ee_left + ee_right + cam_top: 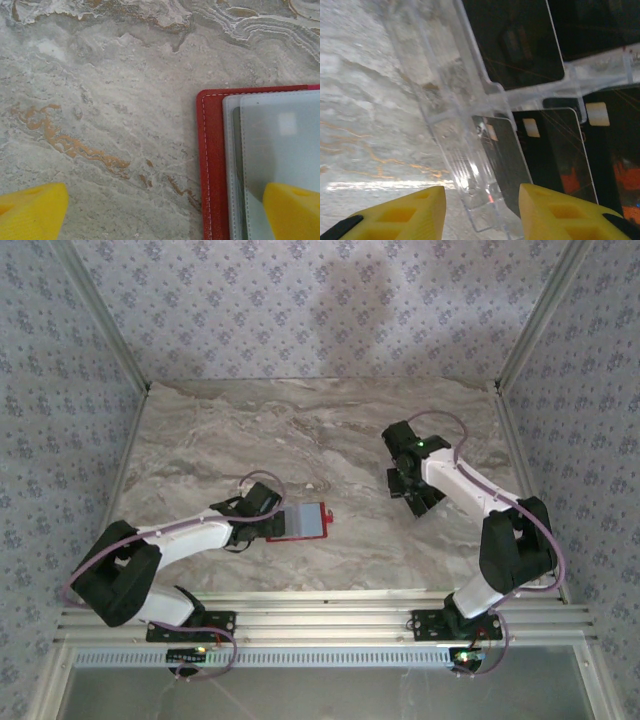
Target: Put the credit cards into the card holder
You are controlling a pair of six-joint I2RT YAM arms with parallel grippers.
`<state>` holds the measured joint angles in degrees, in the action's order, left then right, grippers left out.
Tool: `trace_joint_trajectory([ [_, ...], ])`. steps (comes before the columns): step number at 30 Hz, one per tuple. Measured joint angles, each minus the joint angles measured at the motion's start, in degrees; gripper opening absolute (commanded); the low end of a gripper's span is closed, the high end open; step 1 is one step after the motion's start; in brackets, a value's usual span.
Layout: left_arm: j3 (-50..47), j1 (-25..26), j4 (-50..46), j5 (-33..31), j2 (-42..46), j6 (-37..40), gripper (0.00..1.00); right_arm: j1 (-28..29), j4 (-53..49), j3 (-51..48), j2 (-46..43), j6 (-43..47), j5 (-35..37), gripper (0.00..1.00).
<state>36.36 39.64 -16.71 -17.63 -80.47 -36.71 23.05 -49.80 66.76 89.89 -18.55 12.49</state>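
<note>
One red card holder [300, 522] lying open on the marble counter [330, 430], left jaws spread wide astride its left edge, at least four dark credit cards [555, 150] in one clear tray [445, 100] well right of the holder, right jaws half parted around the tray's end, grip impossible to tell

The holder [300, 522] lies open and flat on the worktop [350, 430], left of centre. It has a red cover with pale stitching along the edge, and its grey-silver pockets face up. The cards [520, 45] are thin, dark rectangles with rounded corners, some bearing a small pale square. They lie flat in a clear tray [465, 150], two in its far compartments and three overlapping in the near one.
</note>
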Motion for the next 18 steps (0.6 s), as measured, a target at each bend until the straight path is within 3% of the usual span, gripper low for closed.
trace_joint_trajectory([
  [18, 0.3, 0.0, 0.0, 0.0, -0.3, 0.0, 1.00, -1.8, 0.7, -3.4, 0.0, 0.2, -0.3, 0.38],
])
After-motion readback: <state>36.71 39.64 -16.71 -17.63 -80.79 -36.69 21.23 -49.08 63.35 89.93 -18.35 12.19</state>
